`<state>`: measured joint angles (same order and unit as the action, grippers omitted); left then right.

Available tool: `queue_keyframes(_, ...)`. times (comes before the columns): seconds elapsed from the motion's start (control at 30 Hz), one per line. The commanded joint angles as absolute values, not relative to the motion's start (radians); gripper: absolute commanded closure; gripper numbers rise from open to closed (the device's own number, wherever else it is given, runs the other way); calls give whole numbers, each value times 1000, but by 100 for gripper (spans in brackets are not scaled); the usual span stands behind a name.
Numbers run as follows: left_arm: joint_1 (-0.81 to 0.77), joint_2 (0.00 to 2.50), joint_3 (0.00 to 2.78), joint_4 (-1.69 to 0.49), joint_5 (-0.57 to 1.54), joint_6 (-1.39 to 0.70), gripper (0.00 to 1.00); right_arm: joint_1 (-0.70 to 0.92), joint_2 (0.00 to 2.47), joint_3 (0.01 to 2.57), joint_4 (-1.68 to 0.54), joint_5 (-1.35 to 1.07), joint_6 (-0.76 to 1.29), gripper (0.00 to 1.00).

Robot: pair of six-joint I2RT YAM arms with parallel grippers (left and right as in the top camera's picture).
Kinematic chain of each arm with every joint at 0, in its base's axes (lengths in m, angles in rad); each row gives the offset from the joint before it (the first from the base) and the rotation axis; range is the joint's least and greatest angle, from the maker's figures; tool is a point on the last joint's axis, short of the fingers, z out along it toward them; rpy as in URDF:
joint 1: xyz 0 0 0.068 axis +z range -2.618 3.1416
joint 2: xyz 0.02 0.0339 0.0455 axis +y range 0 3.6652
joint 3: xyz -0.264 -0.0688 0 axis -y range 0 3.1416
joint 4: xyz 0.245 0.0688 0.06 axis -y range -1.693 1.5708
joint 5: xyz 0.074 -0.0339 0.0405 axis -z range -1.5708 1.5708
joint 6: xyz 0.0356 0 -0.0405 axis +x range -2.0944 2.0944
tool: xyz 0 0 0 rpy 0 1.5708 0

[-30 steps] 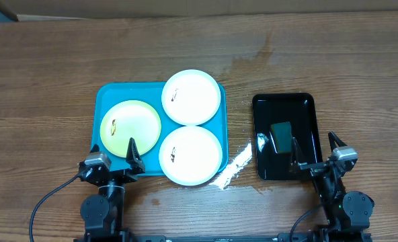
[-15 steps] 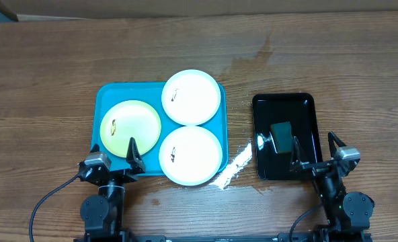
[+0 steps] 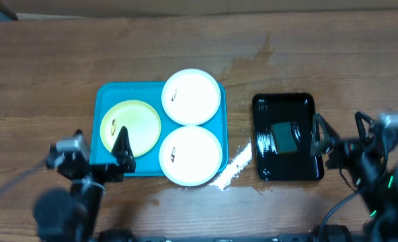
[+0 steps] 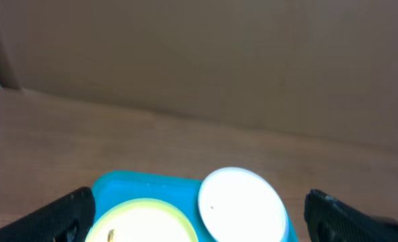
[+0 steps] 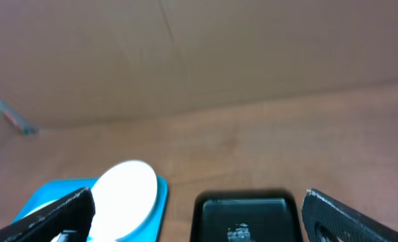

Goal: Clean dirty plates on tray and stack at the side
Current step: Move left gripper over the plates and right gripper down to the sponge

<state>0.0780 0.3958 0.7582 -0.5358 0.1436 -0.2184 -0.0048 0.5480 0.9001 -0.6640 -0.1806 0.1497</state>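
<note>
Both arms are coming up off their parked pose at the near edge. Overhead they are blurring, so they are moving. The left gripper (image 3: pixel 91 151) is shifting toward the left edge and the right gripper (image 3: pixel 343 138) toward the right edge. Nothing else is changing and the plates are sitting exactly where they were, so the task is only just starting, with no cleaning done.

Both pincers are spread wide and holding nothing. The left wrist view is showing its fingers (image 4: pixel 61 215) out at the frame sides, and the right wrist view is showing the same.

The turquoise tray (image 3: pixel 106 95) is lying left of centre toward the near edge and holding all three plates:
- The yellow-green plate (image 3: pixel 138 119) is lying flat on its left side.
- The far white plate (image 3: pixel 192 97) is overhanging the far rim.
- The near white plate (image 3: pixel 191 156) is overhanging the near rim.
- Each is showing a small dark smear.

The black tray (image 3: pixel 286 101) is sitting right of centre with one dark green block (image 3: pixel 285 136) in it, probably the wiping pad. A white streak (image 3: pixel 232 168) is lying on the wood between the trays.

Judging next move: the right arm is likely heading away from that block.
</note>
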Motion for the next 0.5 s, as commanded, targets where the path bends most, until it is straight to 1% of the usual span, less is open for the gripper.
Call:
queue_keyframes(0.0,78,682,1081,-711,315,-112,0,-1,854,1275,-962,-183,60,0)
queue_keyframes(0.1,78,901,1328,-925,450,-88,0,-1,1075,1546,-1227,-199,53,0)
queue_keyframes(0.17,78,1019,1458,-1018,531,-90,0,-1,1204,1691,-1351,-246,56,0)
queue_keyframes(0.27,78,1156,1572,-1092,595,-89,0,-1,1349,1827,-1452,-372,55,0)
queue_keyframes(0.37,78,1245,1606,-1142,632,-62,0,-1,1437,1856,-1501,-444,55,0)
queue_keyframes(0.4,78,1268,1605,-1160,640,-15,0,-1,1459,1856,-1515,-447,55,6)
queue_keyframes(0.47,78,1312,1605,-1221,640,35,0,-1,1488,1854,-1539,-447,56,28)
